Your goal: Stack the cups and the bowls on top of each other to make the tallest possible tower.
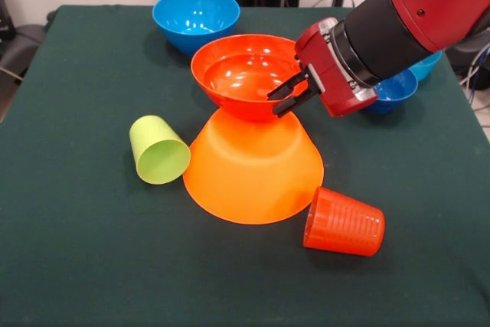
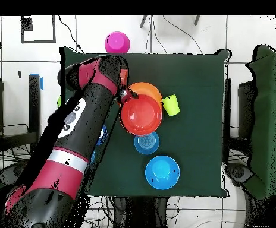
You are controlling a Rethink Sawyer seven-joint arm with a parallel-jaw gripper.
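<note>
A large light-orange bowl point(image 1: 253, 174) lies upside down mid-table. A red-orange bowl point(image 1: 241, 74) is held upright in the air, slightly tilted. My gripper point(image 1: 289, 95) comes in from the right and its fingers pinch this bowl's right rim, one inside and one outside. In the overhead view the gripper point(image 2: 127, 95) is at the left edge of the red-orange bowl point(image 2: 141, 114), which covers most of the light-orange bowl point(image 2: 146, 88). The lime green cup point(image 1: 158, 149) point(image 2: 171, 104) lies on its side beside the base. The ribbed orange cup point(image 1: 344, 222) lies on its side at the front right.
A blue bowl point(image 1: 195, 17) point(image 2: 162, 172) stands upright at the back. Two more blue bowls point(image 1: 394, 88) show behind my arm at the right. A small blue bowl point(image 2: 147, 142) sits next to the light-orange bowl. A pink bowl point(image 2: 117, 42) is at the table's far edge.
</note>
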